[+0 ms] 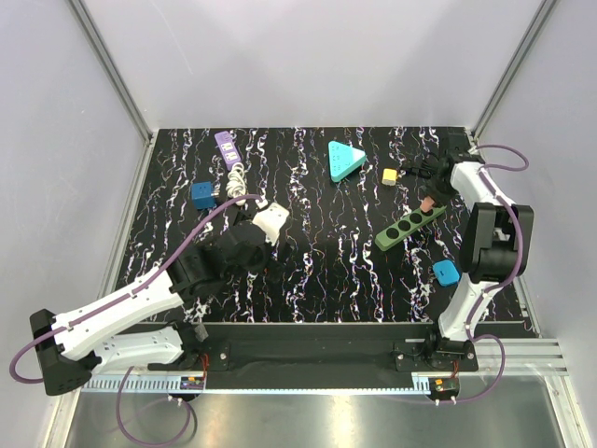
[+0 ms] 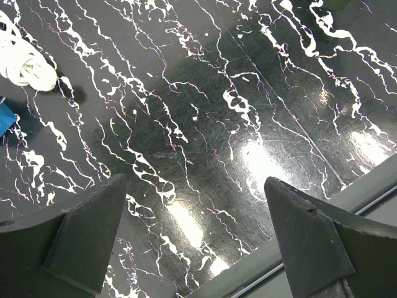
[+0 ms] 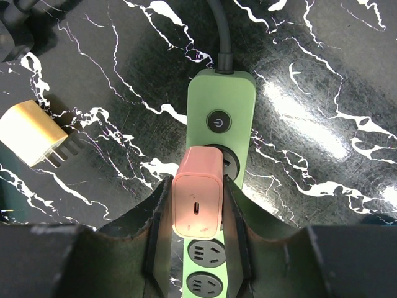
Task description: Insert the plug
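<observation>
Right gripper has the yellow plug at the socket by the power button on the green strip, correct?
No: the plug in the right gripper is pink, not yellow, at the socket by the power button on the green strip. The right wrist view shows it.

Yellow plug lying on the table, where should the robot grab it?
By its boxy body, from straight above, pinching the two flat side faces. The yellow plug lies flat with its prongs sticking out sideways toward the strip, so that end is best left free. The smooth square body probably gives the steadier hold.
</observation>
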`<state>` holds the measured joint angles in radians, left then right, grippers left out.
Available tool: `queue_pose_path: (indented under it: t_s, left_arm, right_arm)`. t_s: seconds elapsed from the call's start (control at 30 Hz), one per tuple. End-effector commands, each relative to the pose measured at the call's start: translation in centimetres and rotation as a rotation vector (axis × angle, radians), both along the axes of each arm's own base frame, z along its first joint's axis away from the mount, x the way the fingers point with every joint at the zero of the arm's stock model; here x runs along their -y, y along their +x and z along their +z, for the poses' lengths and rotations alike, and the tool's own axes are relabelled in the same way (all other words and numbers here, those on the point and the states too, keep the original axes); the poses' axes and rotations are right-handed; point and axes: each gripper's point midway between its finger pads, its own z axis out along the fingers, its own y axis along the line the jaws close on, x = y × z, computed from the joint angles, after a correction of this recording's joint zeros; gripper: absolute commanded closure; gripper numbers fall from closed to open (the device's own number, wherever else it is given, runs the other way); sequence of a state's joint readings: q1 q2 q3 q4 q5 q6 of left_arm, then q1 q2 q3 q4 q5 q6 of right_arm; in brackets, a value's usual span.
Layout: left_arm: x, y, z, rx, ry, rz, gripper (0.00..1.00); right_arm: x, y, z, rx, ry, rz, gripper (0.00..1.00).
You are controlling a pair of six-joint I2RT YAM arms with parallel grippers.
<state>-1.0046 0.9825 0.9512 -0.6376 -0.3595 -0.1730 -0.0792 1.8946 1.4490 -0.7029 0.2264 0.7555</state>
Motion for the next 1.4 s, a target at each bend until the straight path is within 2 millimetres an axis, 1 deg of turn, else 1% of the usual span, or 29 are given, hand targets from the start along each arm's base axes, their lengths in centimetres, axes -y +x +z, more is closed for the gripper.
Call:
queue_pose_path:
  t_s: [0.0,0.07,0.1,0.13,0.17,0.23,0.33,0.37,0.43,0.5,0.63,0.7,0.8,0.87,0.9,0.93,0.97,1.0,1.03,1.07,1.1,1.13,1.17,1.2,1.23,1.27,1.3,1.37]
  left_arm:
    - [0.4,0.2,1.2,0.027,-0.039,-0.005,0.01]
    - [0.3,0.3,1.1,0.027,-0.035,-0.002,0.01]
    - [0.3,0.3,1.1,0.028,-0.033,0.0,0.01]
    - [0.3,0.3,1.1,0.03,-0.035,0.001,0.01]
    - [0.3,0.4,1.1,0.029,-0.034,0.003,0.01]
    - [0.1,0.4,1.0,0.032,-0.028,0.013,0.01]
    - [0.1,0.5,0.9,0.034,-0.026,0.014,0.01]
    - [0.1,0.5,0.9,0.032,-0.021,0.016,0.01]
    - [0.2,0.6,1.0,0.035,-0.025,0.014,0.01]
    - [0.1,0.6,1.1,0.035,-0.026,0.014,0.01]
    - [0.1,0.5,1.2,0.038,-0.03,0.016,0.01]
    - [0.0,0.5,1.1,0.038,-0.031,0.018,0.01]
    - [-0.1,0.4,1.3,0.041,-0.039,0.019,0.01]
    - [-0.2,0.4,1.3,0.044,-0.04,0.023,0.01]
    - [-0.2,0.5,1.3,0.044,-0.037,0.022,0.01]
    - [-0.2,0.4,1.3,0.044,-0.039,0.021,0.01]
    - [-0.2,0.5,1.3,0.045,-0.038,0.024,0.01]
    - [-0.2,0.5,1.3,0.045,-0.038,0.022,0.01]
    - [-0.2,0.5,1.3,0.045,-0.038,0.025,0.01]
    - [-0.2,0.5,1.4,0.047,-0.039,0.026,0.01]
    - [-0.3,0.6,1.4,0.049,-0.038,0.029,0.01]
    - [-0.3,0.5,1.4,0.051,-0.04,0.029,0.01]
    - [-0.4,0.5,1.4,0.051,-0.038,0.03,0.01]
    - [-0.4,0.5,1.5,0.053,-0.041,0.033,0.01]
    - [-0.5,0.5,1.7,0.057,-0.046,0.034,0.01]
    - [-0.5,0.5,1.7,0.058,-0.047,0.034,0.01]
    - [-0.5,0.5,1.6,0.057,-0.046,0.034,0.01]
    - [-0.5,0.5,1.8,0.061,-0.05,0.033,0.01]
  right_arm:
    - [-3.0,-6.1,-8.1,-0.303,0.061,0.047,1.0]
    - [-3.5,-6.0,-8.3,-0.311,0.051,0.055,1.0]
    - [-3.6,-6.1,-8.8,-0.326,0.061,0.051,1.0]
    - [-3.6,-5.9,-8.8,-0.321,0.061,0.051,1.0]
    - [-3.3,-5.7,-8.6,-0.316,0.049,0.047,1.0]
    - [-3.2,-5.8,-8.7,-0.325,0.047,0.049,1.0]
    - [-3.3,-6.5,-8.8,-0.334,0.073,0.05,1.0]
    - [-3.2,-7.2,-9.0,-0.348,0.085,0.048,1.0]
    - [-3.1,-7.3,-8.9,-0.336,0.09,0.053,1.0]
    - [-3.1,-7.3,-8.9,-0.339,0.092,0.067,1.0]
    - [-3.5,-6.6,-8.5,-0.309,0.121,0.082,1.0]
    - [-3.3,-6.0,-8.0,-0.29,0.127,0.09,1.0]
    - [-2.6,-5.4,-7.0,-0.26,0.125,0.093,1.0]
    - [-2.0,-4.6,-5.6,-0.223,0.107,0.104,0.99]
    - [-1.8,-4.3,-5.1,-0.211,0.101,0.108,0.97]
    - [-1.5,-4.0,-4.4,-0.197,0.091,0.112,0.95]
    - [-1.1,-3.3,-3.0,-0.164,0.078,0.122,0.92]
    - [-1.0,-2.9,-2.2,-0.146,0.069,0.127,0.83]
    - [-0.8,-2.0,-0.9,-0.113,0.055,0.149,0.76]
    - [-0.9,-1.6,0.2,-0.09,0.054,0.162,0.68]
    - [-0.8,-1.4,1.0,-0.078,0.052,0.169,0.5]
    - [-0.7,-0.6,2.4,-0.048,0.042,0.185,0.43]
    - [-0.7,-0.8,3.2,-0.05,0.043,0.189,0.37]
    - [-0.7,-0.2,4.3,-0.026,0.04,0.197,0.3]
    - [-0.6,-0.2,5.0,-0.018,0.037,0.213,0.26]
    - [-0.7,-0.6,5.4,-0.032,0.039,0.218,0.23]
    - [-0.7,-0.6,6.1,-0.022,0.035,0.222,0.18]
    - [-0.7,-1.2,7.1,-0.017,0.026,0.239,0.14]
